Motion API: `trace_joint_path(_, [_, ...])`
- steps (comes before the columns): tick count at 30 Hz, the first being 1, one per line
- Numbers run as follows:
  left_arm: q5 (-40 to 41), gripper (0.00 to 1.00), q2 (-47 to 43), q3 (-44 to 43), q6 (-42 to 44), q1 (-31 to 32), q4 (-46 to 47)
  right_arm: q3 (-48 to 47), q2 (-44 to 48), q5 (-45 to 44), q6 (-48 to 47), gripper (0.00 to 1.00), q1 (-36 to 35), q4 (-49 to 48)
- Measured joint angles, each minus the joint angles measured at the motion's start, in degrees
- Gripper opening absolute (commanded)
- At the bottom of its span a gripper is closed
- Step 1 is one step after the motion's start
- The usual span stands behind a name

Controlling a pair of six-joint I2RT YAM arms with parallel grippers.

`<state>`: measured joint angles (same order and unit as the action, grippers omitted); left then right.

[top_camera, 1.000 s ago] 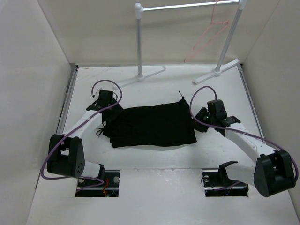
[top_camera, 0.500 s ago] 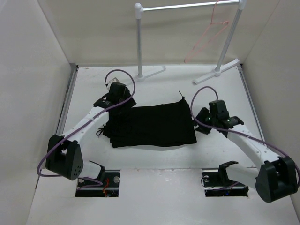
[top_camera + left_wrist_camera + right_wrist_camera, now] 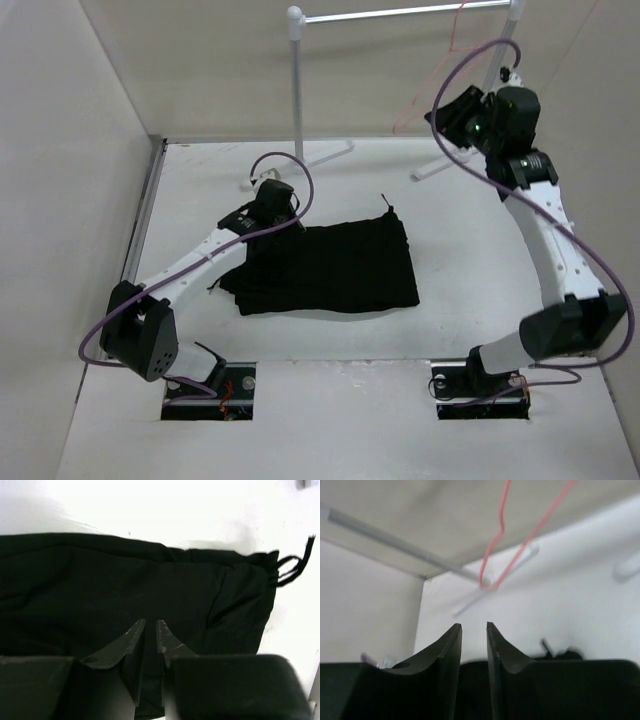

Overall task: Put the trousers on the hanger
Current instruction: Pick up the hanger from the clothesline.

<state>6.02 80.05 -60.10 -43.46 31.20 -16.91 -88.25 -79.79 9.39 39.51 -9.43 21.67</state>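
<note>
The black trousers [image 3: 330, 265] lie folded flat on the white table, running left to right; in the left wrist view they [image 3: 125, 580] fill much of the frame. My left gripper [image 3: 288, 222] hovers over their back left part, its jaws [image 3: 151, 625] nearly closed with a thin gap and nothing between them. The pink wire hanger [image 3: 440, 85] hangs from the rack's rail at the back right. My right gripper [image 3: 440, 118] is raised beside it, jaws [image 3: 474, 626] close together and empty, with the hanger [image 3: 501, 529] above and ahead, not touched.
The white rack [image 3: 297, 90] stands at the back, its rail [image 3: 400, 12] running to the right and its feet on the table. One of the rack's posts also shows in the right wrist view [image 3: 395, 542]. White walls close in left, right and back.
My right arm has swung up from the trousers' right edge to the hanger at the back right. My left gripper has moved right, onto the trousers' back left part.
</note>
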Motion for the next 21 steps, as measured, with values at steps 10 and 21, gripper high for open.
trace_joint_path(10, [-1.09, 0.30, 0.11, 0.07, -0.04, 1.22, 0.07, -26.08, -26.21, 5.55, -1.40, 0.46, 5.20, -2.91])
trace_joint_path(21, [-1.57, 0.31, 3.32, 0.09, -0.28, 0.85, 0.81, -29.83, -32.11, 11.80, -0.26, 0.15, 5.29, -2.97])
